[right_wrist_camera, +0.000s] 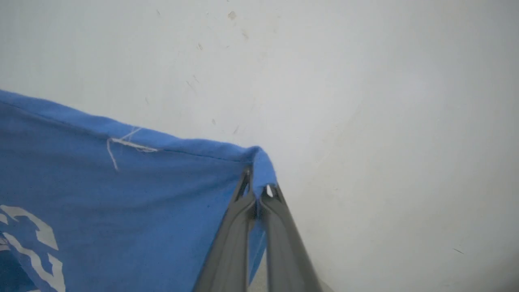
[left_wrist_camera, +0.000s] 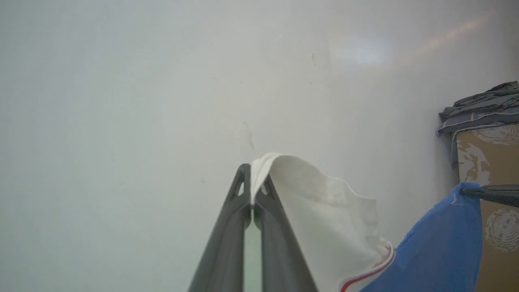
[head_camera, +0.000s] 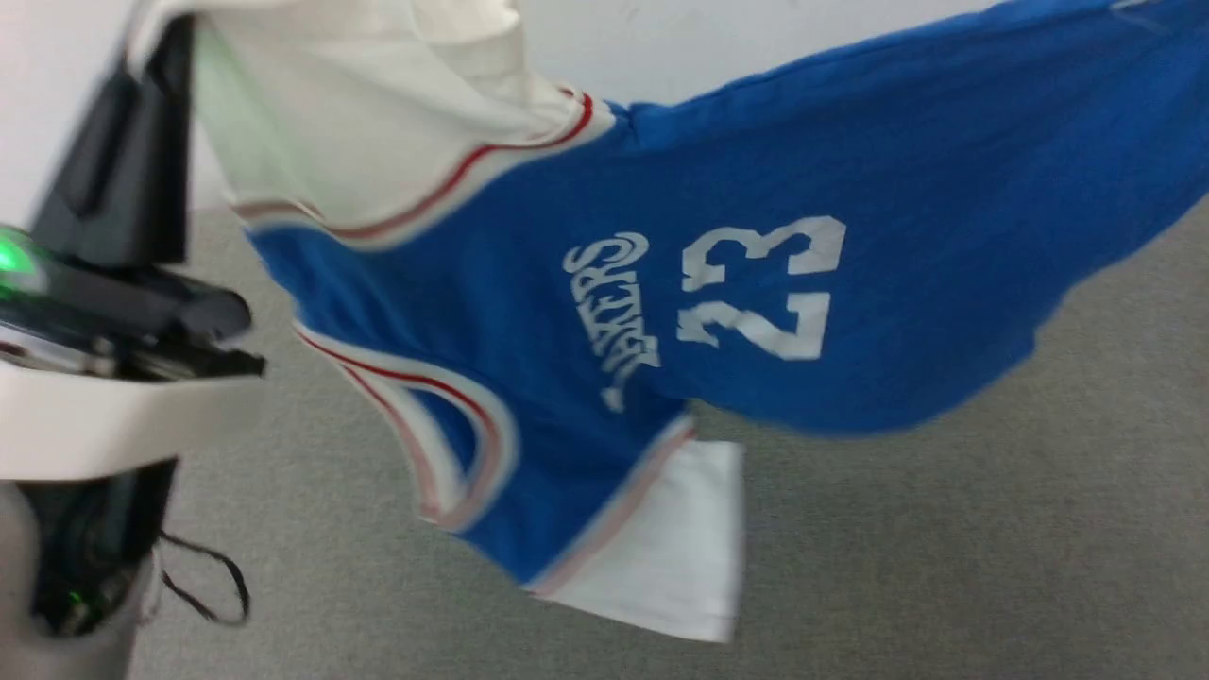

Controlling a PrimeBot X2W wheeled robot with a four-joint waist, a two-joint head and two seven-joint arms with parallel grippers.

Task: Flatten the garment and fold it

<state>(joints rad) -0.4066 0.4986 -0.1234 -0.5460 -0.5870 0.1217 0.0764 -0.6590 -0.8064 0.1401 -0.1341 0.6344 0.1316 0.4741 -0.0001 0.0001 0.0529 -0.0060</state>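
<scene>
White wall [left_wrist_camera: 121, 81] behind; garment [head_camera: 661, 283] hangs mid-air, left gripper [left_wrist_camera: 252, 190] pinching a sleeve [left_wrist_camera: 324, 202], right gripper [right_wrist_camera: 256, 190] the hem [right_wrist_camera: 261, 162]. Probably not flattened yet, nothing folded.

One blue jersey garment [head_camera: 850, 189], printed with one two-digit number and one word. It has two white sleeves, one at upper left [head_camera: 378, 113] and one lower down [head_camera: 671, 538]. There are two dark robot hands: the left hand [left_wrist_camera: 252, 178] and the right hand [right_wrist_camera: 256, 182]. One brown cardboard box [left_wrist_camera: 498, 170]. One pile of grey cloth [left_wrist_camera: 482, 105] on it; its pieces cannot be counted.
</scene>
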